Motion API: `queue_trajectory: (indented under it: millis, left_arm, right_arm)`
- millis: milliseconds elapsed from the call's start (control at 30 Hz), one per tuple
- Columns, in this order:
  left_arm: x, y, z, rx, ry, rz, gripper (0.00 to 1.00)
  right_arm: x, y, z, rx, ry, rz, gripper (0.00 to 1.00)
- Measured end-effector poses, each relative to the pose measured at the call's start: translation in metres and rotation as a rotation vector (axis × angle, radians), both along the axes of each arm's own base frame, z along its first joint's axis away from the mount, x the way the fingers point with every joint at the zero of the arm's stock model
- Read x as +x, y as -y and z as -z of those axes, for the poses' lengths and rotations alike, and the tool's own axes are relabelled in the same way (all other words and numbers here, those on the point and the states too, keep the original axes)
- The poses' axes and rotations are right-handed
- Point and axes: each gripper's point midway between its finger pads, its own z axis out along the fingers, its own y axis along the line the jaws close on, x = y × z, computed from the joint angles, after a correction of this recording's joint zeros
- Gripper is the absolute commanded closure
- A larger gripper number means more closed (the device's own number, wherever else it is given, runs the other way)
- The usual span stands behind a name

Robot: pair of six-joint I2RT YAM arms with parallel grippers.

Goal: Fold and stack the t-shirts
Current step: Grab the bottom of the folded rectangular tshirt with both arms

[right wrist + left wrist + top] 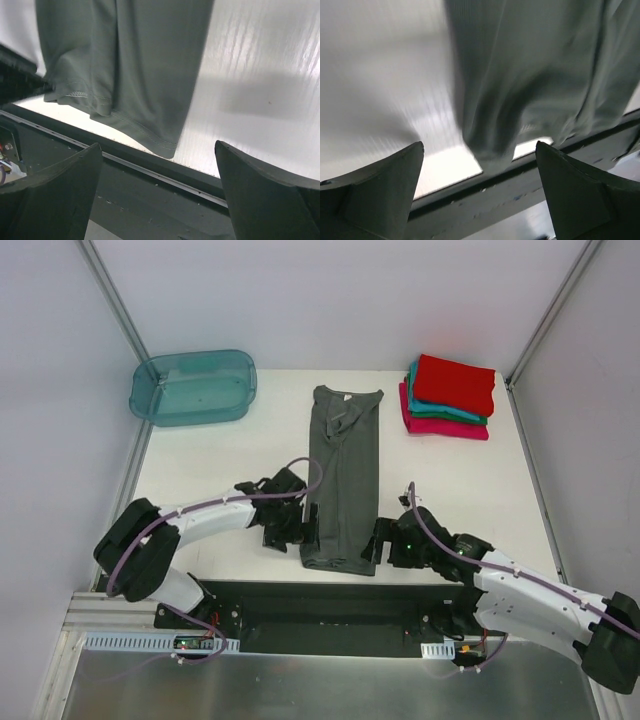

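Note:
A dark grey t-shirt (343, 475) lies folded into a long narrow strip down the middle of the white table, neck at the far end, hem at the near edge. My left gripper (308, 528) is open beside the hem's left corner (492, 150). My right gripper (378, 543) is open beside the hem's right corner (160, 142). Neither holds cloth. A stack of folded t-shirts (448, 398), red on top of teal and magenta-pink, sits at the far right.
A translucent teal plastic tub (193, 387) stands at the far left of the table. The table's near edge and a black base plate (330, 605) lie just below the hem. Grey walls enclose the table on both sides.

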Motion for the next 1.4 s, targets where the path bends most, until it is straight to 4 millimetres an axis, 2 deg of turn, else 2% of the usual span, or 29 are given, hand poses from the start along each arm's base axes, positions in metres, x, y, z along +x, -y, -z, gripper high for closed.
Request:
queue_trajectory:
  millis: [67,100,133,200,333,433,533,667,700,733,767,933,1067,1200,1267,1400]
  left_arm:
    - [-0.029,-0.005,0.007,0.025,-0.029,0.025,0.21]
    - [-0.037,-0.008,0.007,0.031,-0.028,0.024,0.23]
    - [-0.04,-0.009,0.007,0.028,-0.029,0.013,0.31]
    - [-0.04,-0.013,0.007,0.032,-0.014,-0.02,0.41]
    - [-0.041,-0.021,0.013,0.062,-0.015,-0.07,0.44]
    - [-0.04,-0.018,0.014,0.061,-0.011,-0.079,0.46]
    - [-0.04,-0.014,0.017,0.058,-0.012,-0.071,0.56]
    - [-0.044,-0.007,0.021,0.053,-0.029,-0.063,0.74]
    - [-0.046,-0.005,0.022,0.053,-0.035,-0.06,0.82]
    - [-0.047,-0.003,0.023,0.047,-0.042,-0.054,0.96]
    - [-0.049,-0.001,0.024,0.045,-0.048,-0.051,1.0]
    - [-0.052,0.009,0.026,0.022,-0.068,-0.037,1.0]
    - [-0.053,0.008,0.027,0.014,-0.064,-0.036,1.0]
    - [-0.055,0.007,0.028,0.003,-0.058,-0.038,1.0]
    - [-0.055,0.007,0.028,0.0,-0.057,-0.039,1.0]
    - [-0.057,0.005,0.029,-0.009,-0.054,-0.041,1.0]
  right_arm:
    - [-0.004,0.0,0.008,-0.015,-0.034,0.004,0.03]
    - [-0.005,-0.001,0.011,-0.019,-0.05,0.002,0.02]
    - [-0.006,-0.002,0.012,-0.021,-0.058,0.004,0.02]
    - [-0.007,-0.004,0.015,-0.025,-0.074,0.01,0.01]
    - [-0.008,-0.005,0.02,-0.022,-0.091,0.025,0.01]
    - [-0.009,-0.005,0.025,-0.031,-0.104,0.03,0.01]
    - [-0.01,-0.007,0.027,-0.034,-0.113,0.032,0.01]
    - [-0.01,-0.008,0.029,-0.038,-0.115,0.041,0.04]
    - [-0.01,-0.008,0.029,-0.039,-0.114,0.044,0.05]
    - [-0.01,-0.008,0.029,-0.04,-0.114,0.046,0.07]
    - [-0.01,-0.009,0.03,-0.042,-0.116,0.048,0.08]
    - [-0.012,-0.013,0.038,-0.065,-0.126,0.048,0.22]
    - [-0.016,-0.017,0.041,-0.079,-0.133,0.044,0.46]
    - [-0.02,-0.016,0.047,-0.103,-0.149,0.055,0.58]
    - [-0.023,-0.016,0.048,-0.109,-0.151,0.056,0.69]
    - [-0.029,-0.014,0.052,-0.137,-0.154,0.051,0.99]
